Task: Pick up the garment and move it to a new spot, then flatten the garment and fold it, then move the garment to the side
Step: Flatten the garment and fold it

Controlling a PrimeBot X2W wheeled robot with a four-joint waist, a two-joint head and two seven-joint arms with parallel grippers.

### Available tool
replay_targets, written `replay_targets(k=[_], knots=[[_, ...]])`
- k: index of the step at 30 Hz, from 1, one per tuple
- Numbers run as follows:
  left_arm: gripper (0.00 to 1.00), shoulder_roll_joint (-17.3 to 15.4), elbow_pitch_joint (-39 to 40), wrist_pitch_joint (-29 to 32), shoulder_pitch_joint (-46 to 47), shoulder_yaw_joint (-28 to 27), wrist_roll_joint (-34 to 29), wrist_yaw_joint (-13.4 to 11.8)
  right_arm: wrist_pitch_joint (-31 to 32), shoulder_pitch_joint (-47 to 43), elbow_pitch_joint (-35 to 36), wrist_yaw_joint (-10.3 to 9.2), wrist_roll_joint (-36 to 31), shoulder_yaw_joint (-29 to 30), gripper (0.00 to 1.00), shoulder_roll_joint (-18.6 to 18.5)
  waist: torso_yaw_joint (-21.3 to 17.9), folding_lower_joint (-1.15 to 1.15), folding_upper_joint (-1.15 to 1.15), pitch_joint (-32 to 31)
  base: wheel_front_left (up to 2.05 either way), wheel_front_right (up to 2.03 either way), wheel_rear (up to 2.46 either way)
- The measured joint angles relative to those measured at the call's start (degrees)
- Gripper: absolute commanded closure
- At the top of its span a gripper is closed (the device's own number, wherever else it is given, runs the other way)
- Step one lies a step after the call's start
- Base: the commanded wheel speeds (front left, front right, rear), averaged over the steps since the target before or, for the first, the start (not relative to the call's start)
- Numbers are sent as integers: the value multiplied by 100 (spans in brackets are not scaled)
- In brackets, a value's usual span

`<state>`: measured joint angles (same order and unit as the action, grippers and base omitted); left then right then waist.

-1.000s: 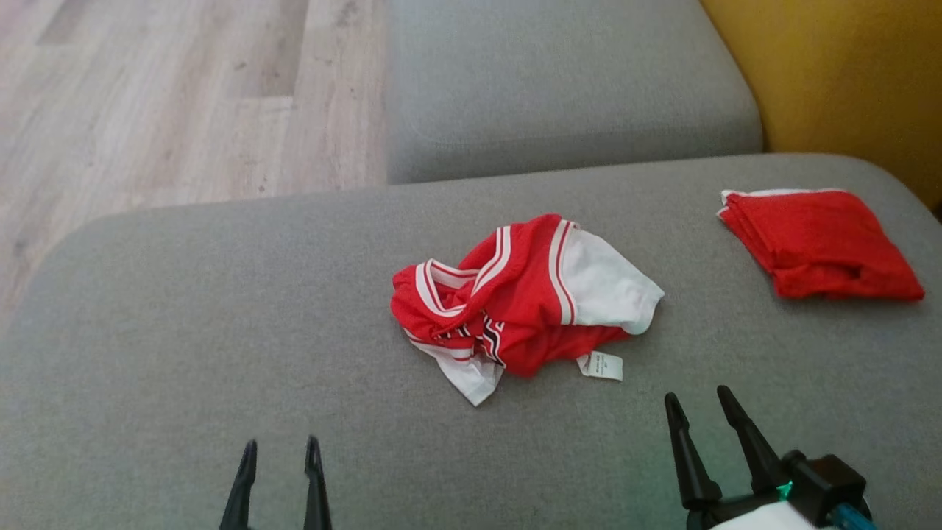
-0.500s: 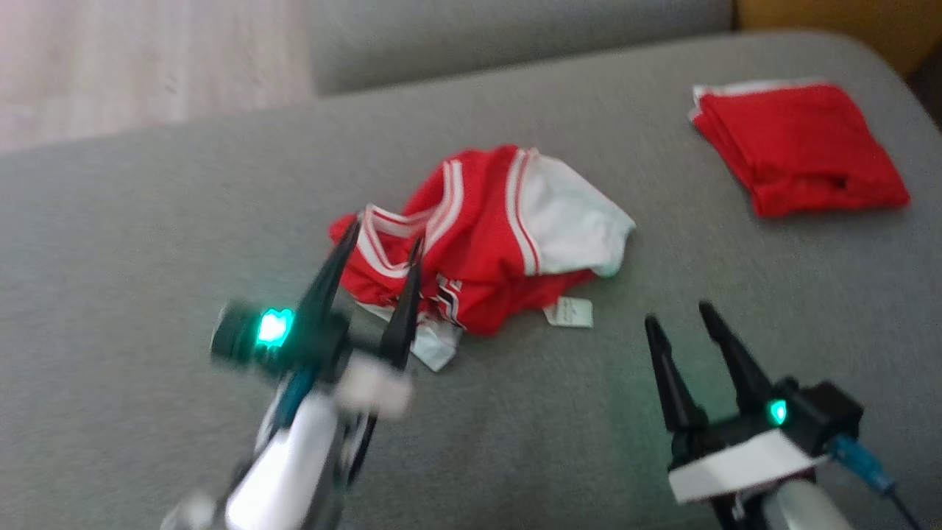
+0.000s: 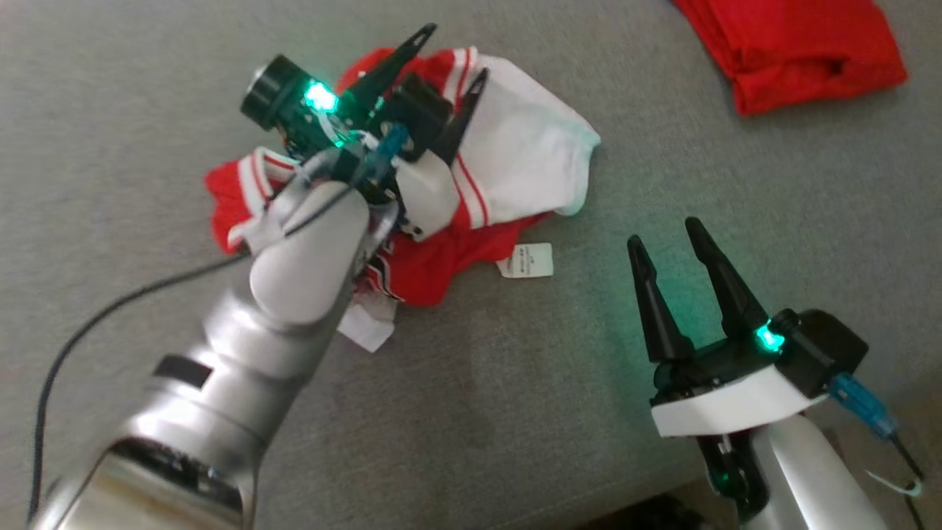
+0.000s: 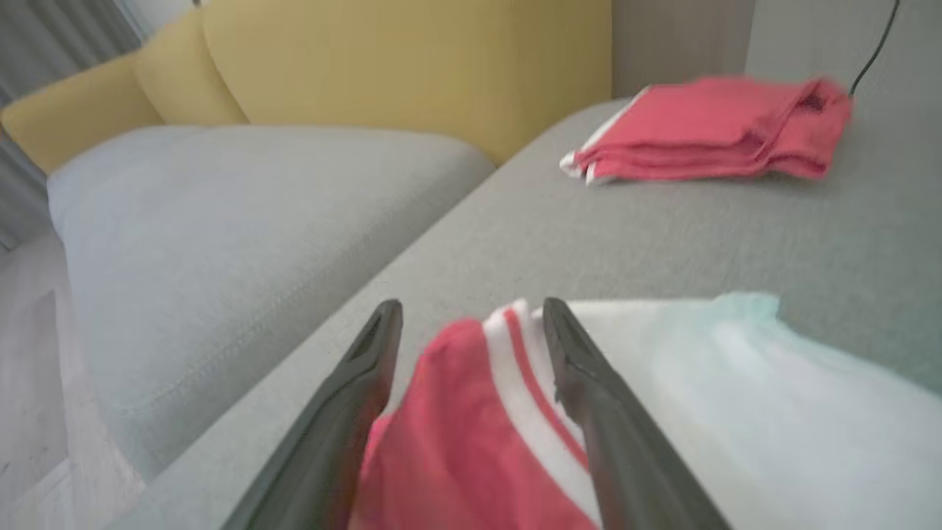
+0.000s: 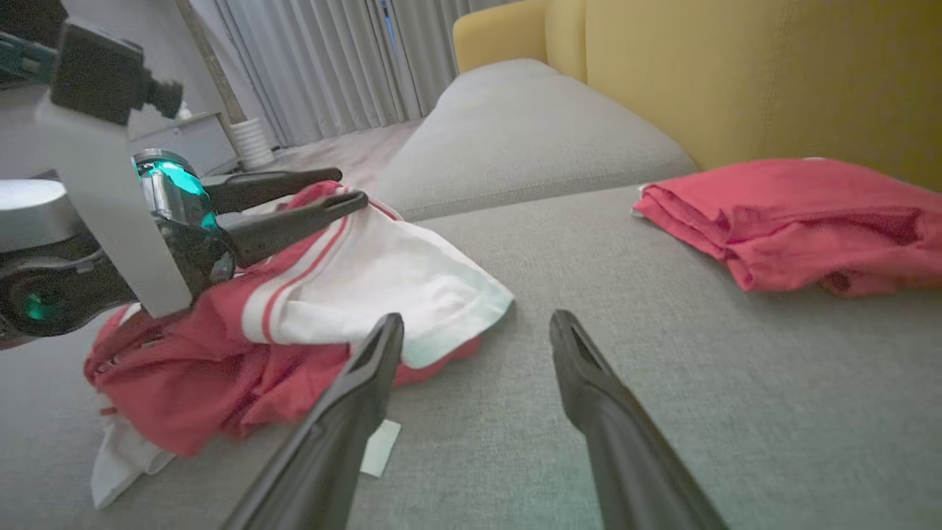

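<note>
The garment (image 3: pixel 522 154), a crumpled red-and-white jersey, lies on the grey sofa cushion (image 3: pixel 147 88). My left gripper (image 3: pixel 456 51) hangs open over its far side. In the left wrist view, my left gripper (image 4: pixel 471 305) has its fingers either side of a raised red-and-white striped fold of the garment (image 4: pixel 471 412). The right wrist view shows the same left gripper (image 5: pixel 352 185) low over the garment (image 5: pixel 368 287). My right gripper (image 3: pixel 662 230) stands open to the right of the jersey, holding nothing, and my right gripper (image 5: pixel 478 316) points past the garment's white edge.
A folded red garment (image 3: pixel 802 37) lies at the cushion's far right. A white label (image 3: pixel 526 260) sticks out of the jersey's near edge. A second grey cushion (image 5: pixel 530 125) and a yellow sofa back (image 5: pixel 736 73) lie beyond. A black cable (image 3: pixel 110 302) trails along my left arm.
The head camera has tipped down and nearer. My left arm has reached forward from the near edge to over the jersey, still open. The right gripper has edged forward.
</note>
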<state>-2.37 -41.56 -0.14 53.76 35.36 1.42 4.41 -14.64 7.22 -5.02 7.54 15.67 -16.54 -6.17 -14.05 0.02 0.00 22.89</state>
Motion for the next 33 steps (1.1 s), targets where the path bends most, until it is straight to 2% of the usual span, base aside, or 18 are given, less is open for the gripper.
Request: replay_targets(k=[6, 7, 8, 9, 16, 20, 25, 28, 33], knots=[[0, -3, -777, 165, 374, 77, -98, 67, 0, 108, 27, 0, 48, -7, 0, 18, -207, -1, 0, 323, 0, 0, 0], [11, -1, -864, 164, 413, 107, -97, 70, 0, 108, 27, 0, 48, -7, 0, 25, -231, -1, 0, 357, 0, 0, 0], [72, 0, -936, 146, 449, 152, -97, 71, 0, 108, 26, 0, 48, -4, 0, 26, -245, -1, 0, 380, 0, 0, 0], [100, 5, -995, 92, 476, 166, -86, 73, 0, 108, 26, 0, 48, -4, 0, 27, -245, -1, 0, 384, 0, 0, 0], [100, 2, -1094, -476, 480, 258, 292, 119, 0, 111, -51, 0, 48, -55, 0, 40, -212, -2, 0, 148, 0, 0, 0], [100, -2, -603, -672, 582, 513, 944, 191, 0, 97, -138, 0, 58, -156, 0, 124, -239, -3, 0, -236, 0, 0, 0], [100, 7, -115, -725, 1362, 686, 1404, 270, 0, -42, -235, 0, 99, -232, 0, 183, -310, -3, 0, -700, 0, 0, 0], [100, 24, 52, -773, 1981, 613, 1640, 274, 0, -157, -290, 0, 99, -209, 0, 185, -358, -4, 0, -972, 0, 0, 0], [100, 97, 38, -913, 2576, 118, 2252, 272, 0, -324, -307, 0, 97, -149, 0, 188, -355, -4, 0, -1372, 0, 0, 0]])
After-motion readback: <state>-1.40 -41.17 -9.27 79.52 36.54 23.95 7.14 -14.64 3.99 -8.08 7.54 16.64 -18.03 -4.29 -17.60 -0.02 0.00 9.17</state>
